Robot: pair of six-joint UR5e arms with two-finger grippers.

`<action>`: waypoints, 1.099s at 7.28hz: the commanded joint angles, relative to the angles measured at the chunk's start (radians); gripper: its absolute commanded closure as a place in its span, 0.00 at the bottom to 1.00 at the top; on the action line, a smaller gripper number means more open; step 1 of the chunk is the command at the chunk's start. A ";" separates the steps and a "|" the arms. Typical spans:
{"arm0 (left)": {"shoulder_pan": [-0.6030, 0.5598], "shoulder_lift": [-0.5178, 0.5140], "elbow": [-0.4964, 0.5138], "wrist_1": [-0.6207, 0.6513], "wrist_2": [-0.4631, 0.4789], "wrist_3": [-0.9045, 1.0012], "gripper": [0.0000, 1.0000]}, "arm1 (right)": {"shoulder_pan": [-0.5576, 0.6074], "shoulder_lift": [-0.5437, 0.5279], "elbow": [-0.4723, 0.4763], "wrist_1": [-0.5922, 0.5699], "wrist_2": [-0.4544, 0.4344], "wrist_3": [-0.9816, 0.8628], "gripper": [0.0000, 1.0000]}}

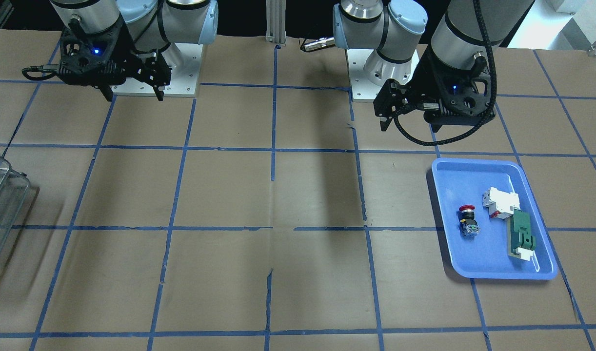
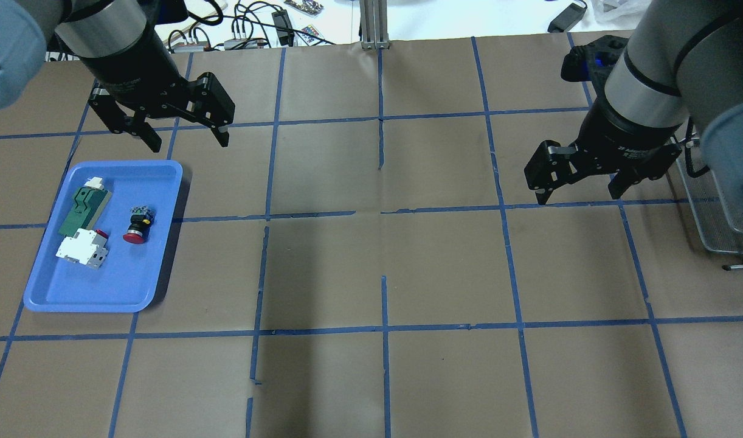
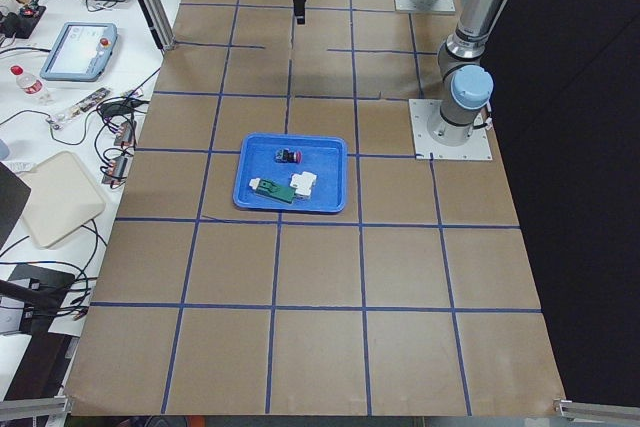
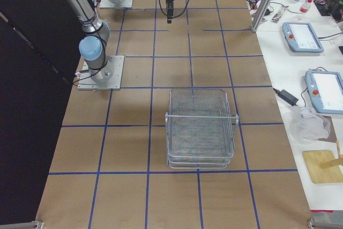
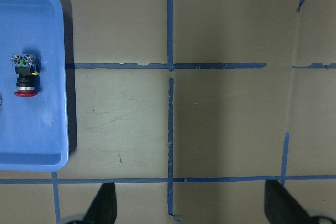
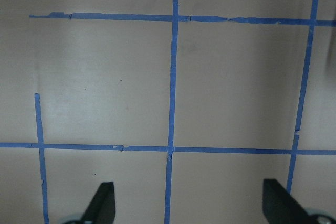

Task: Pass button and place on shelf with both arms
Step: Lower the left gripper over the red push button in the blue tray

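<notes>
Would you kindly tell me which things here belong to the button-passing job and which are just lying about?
Job: red-capped push button; tiered wire shelf; left gripper; right gripper.
Lying about: white-and-red block; long green part; flat blue plastic tray.

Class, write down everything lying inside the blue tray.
Three things lie in the blue tray: the button, on its side and apart from the others; a white-and-red block; a long green part right beside that block. The tray floor around them is bare.
</notes>
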 commanded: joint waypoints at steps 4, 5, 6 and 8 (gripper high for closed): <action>0.035 0.003 -0.011 -0.002 0.020 0.012 0.00 | 0.000 -0.001 0.000 -0.002 0.012 0.003 0.00; 0.085 0.002 -0.033 -0.020 0.128 0.015 0.00 | 0.000 -0.001 -0.002 -0.002 0.015 0.006 0.00; 0.180 -0.006 -0.054 -0.016 0.140 0.041 0.00 | 0.000 -0.001 0.000 -0.002 0.014 0.008 0.00; 0.312 -0.055 -0.132 0.090 0.140 0.260 0.00 | -0.001 -0.001 -0.002 -0.002 0.009 0.006 0.00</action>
